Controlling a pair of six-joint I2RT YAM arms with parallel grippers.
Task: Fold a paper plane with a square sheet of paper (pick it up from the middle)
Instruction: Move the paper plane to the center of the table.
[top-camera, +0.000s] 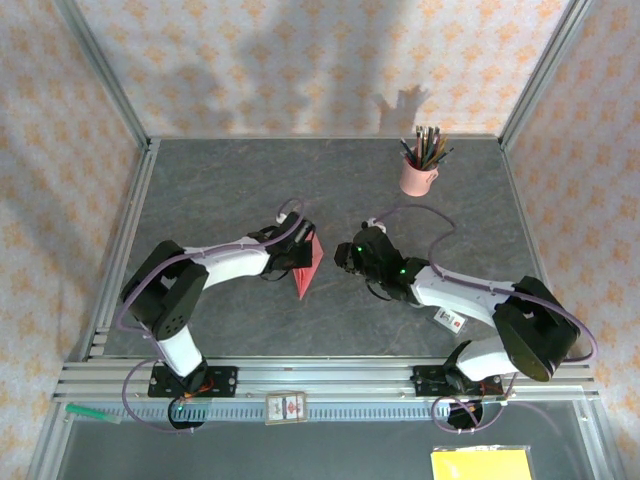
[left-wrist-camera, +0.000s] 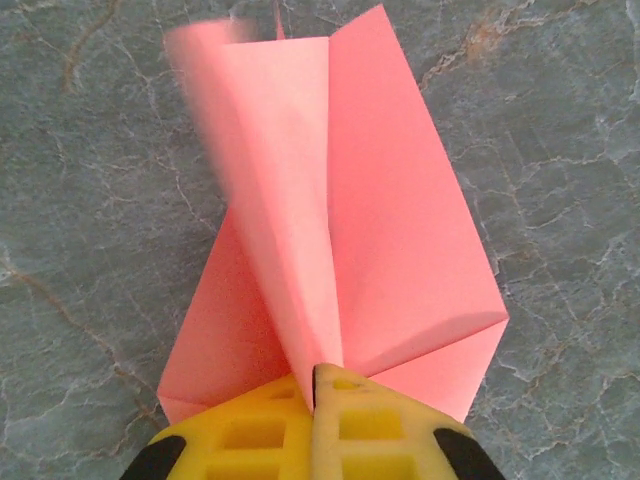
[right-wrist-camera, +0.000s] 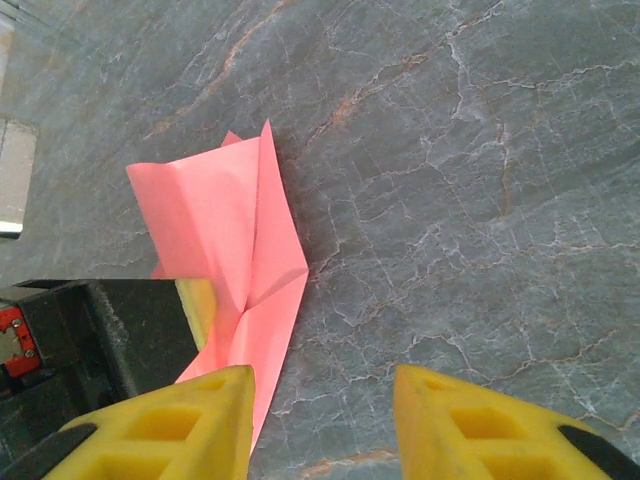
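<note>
Grips the pink paper (top-camera: 308, 268) at mid-table with the left gripper (left-wrist-camera: 313, 385), yellow fingers (left-wrist-camera: 380, 435) pressed together on the paper's near edge, right at the centre crease. Shows, from the left wrist, one tall flap standing up along that crease, its far tip blurred, with wider folded panels spread low over the grey table (top-camera: 220, 180) on either side. Hangs the right gripper (right-wrist-camera: 322, 385) just right of the paper, jaws parted and nothing between them; one finger close by the paper's pointed end, contact impossible to tell. Places a pink cup of pencils (top-camera: 420, 172) far right, well apart from both.
</note>
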